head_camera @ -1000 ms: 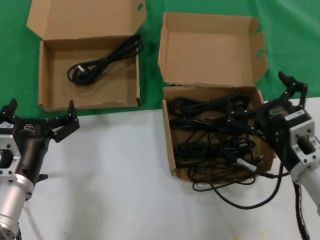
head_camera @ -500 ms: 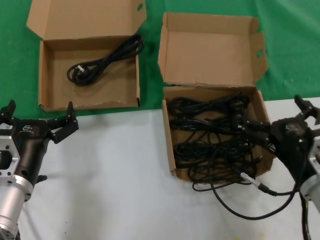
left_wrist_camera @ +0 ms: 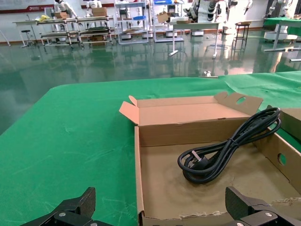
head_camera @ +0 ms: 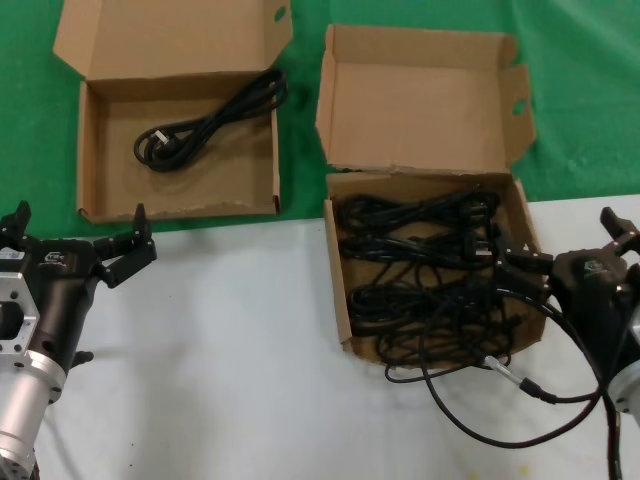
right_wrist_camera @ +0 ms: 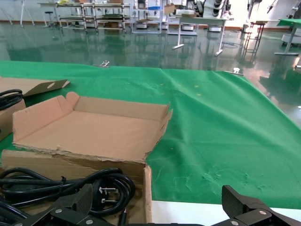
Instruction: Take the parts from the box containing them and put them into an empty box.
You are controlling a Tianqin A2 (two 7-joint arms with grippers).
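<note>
Green cloth point(head_camera: 590, 90): covers the far part of the work surface; both boxes sit partly on it.

White tabletop point(head_camera: 230, 350): near part of the surface, below the boxes in the head view.

Wide box point(head_camera: 180, 215): shallow cardboard tray on the robot's left, flat lid folded back, oval hole near the lid's corner. It holds one coiled cord point(head_camera: 205, 125), long axis running diagonally from the tray's far right corner toward its left middle, plug end at the left; in the left wrist view the plug prongs show at the coil's near end point(left_wrist_camera: 197, 162).

Square box point(head_camera: 342, 310): cardboard tray on the robot's right, lid folded back behind it with side flaps, one flap slotted. Its front edge rests on the white tabletop.

The parts point(head_camera: 420, 270): a tangle of black power cords filling the square box, most strands running roughly side to side across the tray. One loop spills over the front wall onto the tabletop.

Left gripper point(head_camera: 75, 245): over the white tabletop just before the wide box, fingers spread wide, holding nothing.

Right gripper point(head_camera: 570, 255): at the right wall of the square box, fingers spread apart, one finger point(head_camera: 525, 262) reaching in over the tangle; no cord seen clamped.

Grey-tipped cable point(head_camera: 505, 368): lies on the tabletop before the square box, curving toward the right arm.
</note>
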